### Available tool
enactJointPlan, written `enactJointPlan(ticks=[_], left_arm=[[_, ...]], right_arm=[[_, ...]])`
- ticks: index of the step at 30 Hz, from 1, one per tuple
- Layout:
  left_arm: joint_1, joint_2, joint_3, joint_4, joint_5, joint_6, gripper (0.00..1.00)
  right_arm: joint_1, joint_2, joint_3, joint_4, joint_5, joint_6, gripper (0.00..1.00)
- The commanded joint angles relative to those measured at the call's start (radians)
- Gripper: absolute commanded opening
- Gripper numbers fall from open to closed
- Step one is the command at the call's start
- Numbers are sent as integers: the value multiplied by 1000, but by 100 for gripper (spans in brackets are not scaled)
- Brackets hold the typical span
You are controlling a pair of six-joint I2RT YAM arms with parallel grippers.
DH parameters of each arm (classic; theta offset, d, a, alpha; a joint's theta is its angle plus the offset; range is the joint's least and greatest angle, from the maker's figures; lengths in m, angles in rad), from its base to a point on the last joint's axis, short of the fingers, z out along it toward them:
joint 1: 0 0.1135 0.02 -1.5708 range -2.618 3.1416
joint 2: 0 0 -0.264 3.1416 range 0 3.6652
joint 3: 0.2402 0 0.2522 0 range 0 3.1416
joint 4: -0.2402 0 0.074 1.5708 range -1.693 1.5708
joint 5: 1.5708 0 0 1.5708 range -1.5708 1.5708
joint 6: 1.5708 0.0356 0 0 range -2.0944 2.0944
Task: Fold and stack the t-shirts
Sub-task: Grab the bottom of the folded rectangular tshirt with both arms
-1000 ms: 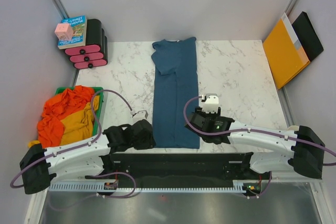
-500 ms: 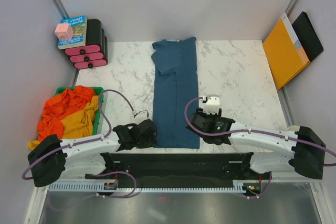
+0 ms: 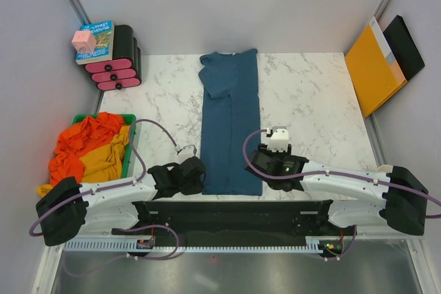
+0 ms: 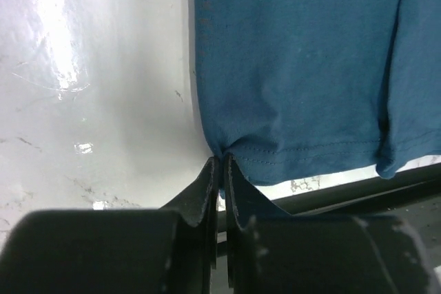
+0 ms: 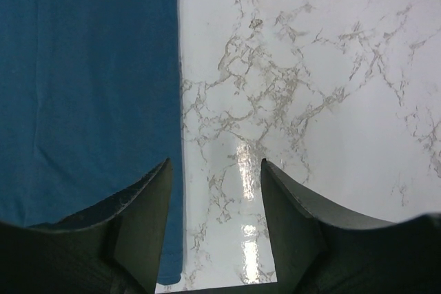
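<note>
Left gripper [image 4: 220,164], jaws closed on the near left hem corner of the dark teal t-shirt [image 4: 303,67]; right gripper [image 5: 215,170], jaws apart, straddles the near right hem edge, holding nothing. The shirt lies lengthwise on the marble table [image 3: 310,94], collar far. A clean fold likely needs both corners pinched, then lifted together. Only the overhead view shows the orange and mustard t-shirts [image 3: 83,146] in the green bin [image 3: 131,120]; only wrist views show the pinch.
</note>
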Motion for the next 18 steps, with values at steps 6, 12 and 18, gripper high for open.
enactJointPlan(ticks=[6,12,18], left_arm=[[1,-84,-35,-37,10,-39,2],[1,-91,-32,-48,14,-25,2],[-1,-65,-9,-53,7,-2,2]], right_arm=[[-2,-34,-116,128,-160,65,62],[36,-22,-174,192,-209,146,53],[120,0,-168,195,-203,223,48]])
